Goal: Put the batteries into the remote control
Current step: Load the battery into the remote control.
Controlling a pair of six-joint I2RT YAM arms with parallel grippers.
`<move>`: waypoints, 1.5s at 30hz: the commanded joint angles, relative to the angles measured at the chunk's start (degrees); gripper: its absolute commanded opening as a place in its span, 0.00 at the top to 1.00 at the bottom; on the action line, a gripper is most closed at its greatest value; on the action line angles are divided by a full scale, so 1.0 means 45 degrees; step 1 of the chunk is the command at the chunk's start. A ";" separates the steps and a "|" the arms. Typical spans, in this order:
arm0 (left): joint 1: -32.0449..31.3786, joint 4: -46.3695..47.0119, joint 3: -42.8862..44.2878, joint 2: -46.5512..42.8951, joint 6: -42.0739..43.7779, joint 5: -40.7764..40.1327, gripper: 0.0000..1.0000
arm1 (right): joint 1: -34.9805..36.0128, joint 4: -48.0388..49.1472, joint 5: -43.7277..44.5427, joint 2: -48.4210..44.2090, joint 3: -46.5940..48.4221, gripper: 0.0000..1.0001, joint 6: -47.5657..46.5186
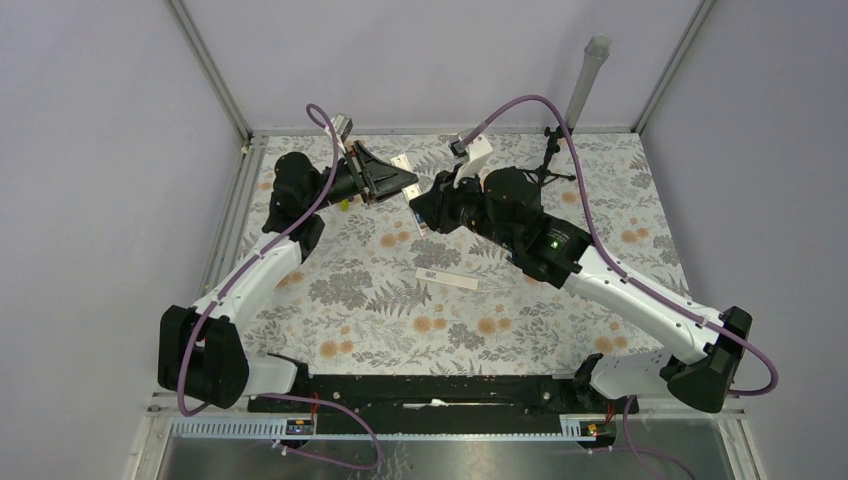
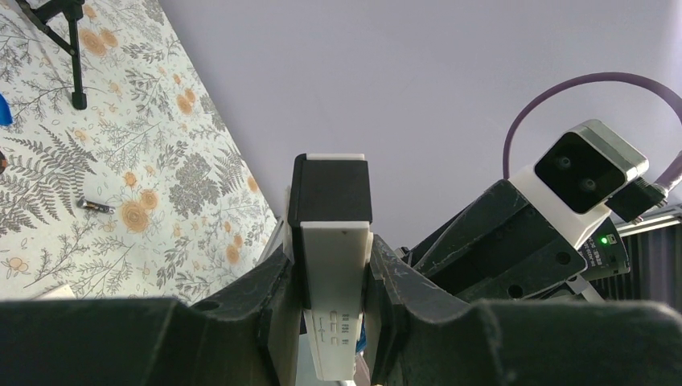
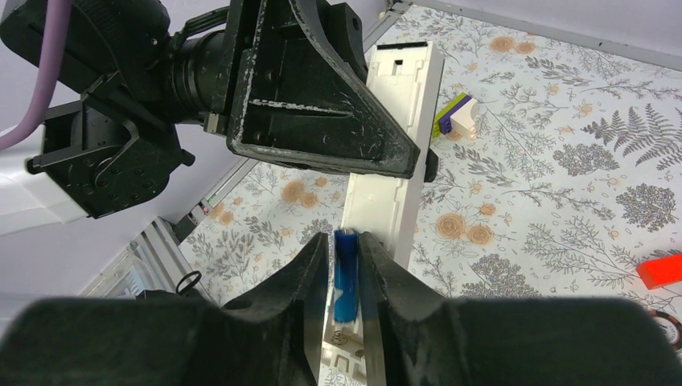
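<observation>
1 remote control [image 2: 330, 201] is clamped between the 2 fingers of the left gripper [image 2: 331, 265], with its dark end sticking out past their tips. The right gripper [image 3: 344, 245] has its 2 fingers pinched on 1 blue battery [image 3: 346, 281], right at the remote's long recess. Beyond those fingertips lies 1 purple-and-white block [image 3: 457, 112], and off to their right 1 red block [image 3: 663, 269].

A robot lab cell: plain grey walls [image 1: 100, 150], metal frame posts [image 1: 208, 65], floral-covered table [image 1: 380, 330].
</observation>
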 commanded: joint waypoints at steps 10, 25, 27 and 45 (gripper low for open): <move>-0.0002 0.0684 0.0649 -0.0061 -0.0297 -0.0152 0.84 | 0.0109 -0.0122 -0.0063 -0.0079 0.0148 0.69 0.0131; 0.0027 0.0363 0.0843 -0.0134 0.0528 -0.0217 0.84 | 0.0089 -0.1710 0.0919 -0.0238 0.2404 0.27 0.1731; 0.0051 0.0427 0.0844 -0.0175 0.0602 -0.0281 0.84 | 0.0046 -0.2698 0.1757 -0.0071 0.3002 0.18 0.2569; 0.0086 0.1380 0.0849 -0.0312 0.0597 -0.0997 0.84 | -0.2111 -0.2512 -0.2991 0.0438 0.1450 0.01 0.9608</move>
